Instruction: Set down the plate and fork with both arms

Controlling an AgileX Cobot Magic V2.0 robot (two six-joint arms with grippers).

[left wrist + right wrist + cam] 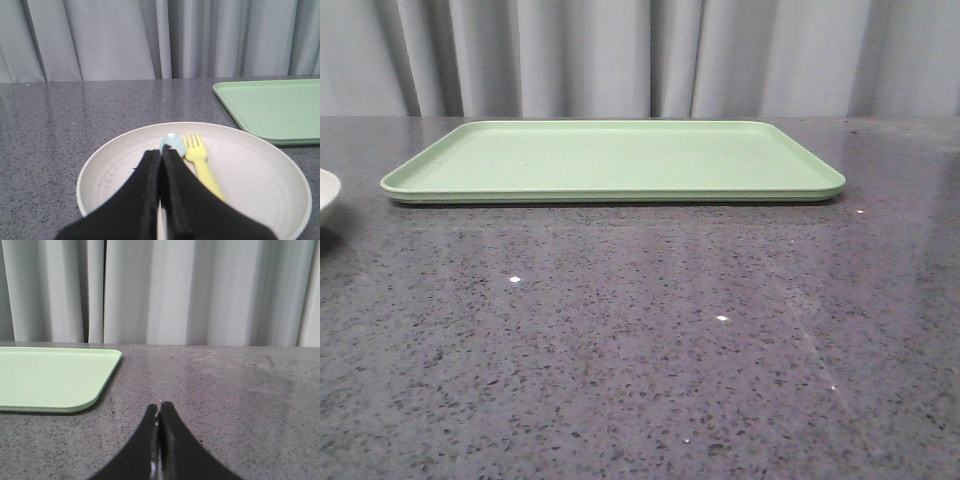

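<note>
The plate [260, 185] sits on the grey table [640, 340], left of the green tray [615, 160] and apart from it; the front view cuts off all but its rim. On the plate lies the yellow fork [200, 160], just beside a pale blue utensil [170, 141] mostly hidden behind the left gripper [161, 152], whose fingers are pressed together above the plate. The right gripper [158, 415], likewise closed on nothing, hangs over bare table right of the tray.
</note>
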